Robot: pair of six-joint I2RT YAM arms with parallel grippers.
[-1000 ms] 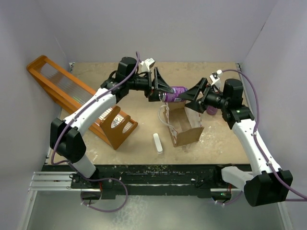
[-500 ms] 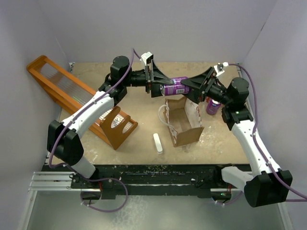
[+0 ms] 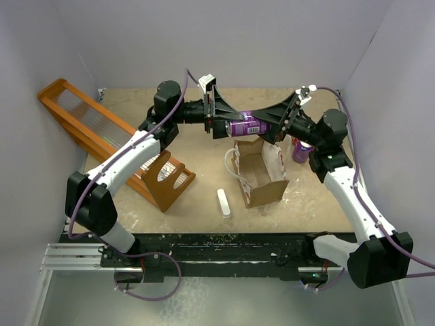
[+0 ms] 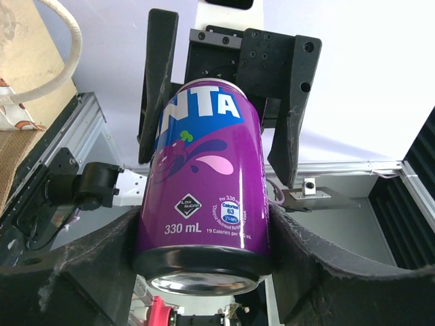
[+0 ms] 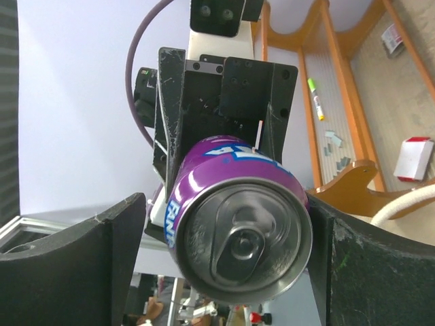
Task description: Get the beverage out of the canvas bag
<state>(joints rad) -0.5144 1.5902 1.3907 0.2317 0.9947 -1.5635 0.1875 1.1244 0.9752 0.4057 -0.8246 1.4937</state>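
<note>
A purple Fanta can, the beverage (image 3: 246,125), hangs on its side in the air above the canvas bag (image 3: 262,178). My left gripper (image 3: 233,126) is shut on its bottom end, fingers pressed on both sides (image 4: 204,272). My right gripper (image 3: 267,128) faces it and stands open round the can's top end. In the right wrist view the can's lid (image 5: 238,238) sits between my fingers, with a gap on the left side. The brown bag stands open on the table, its white loop handle (image 3: 231,163) on the left.
A second purple can (image 3: 301,151) stands on the table right of the bag, close under my right arm. A long orange wooden rack (image 3: 102,139) fills the left side. A small white stick (image 3: 224,202) lies in front of the bag.
My left gripper lifted the can a little up and back. My right gripper rose beside the can and now straddles the can's top end, its fingers slightly narrower.
</note>
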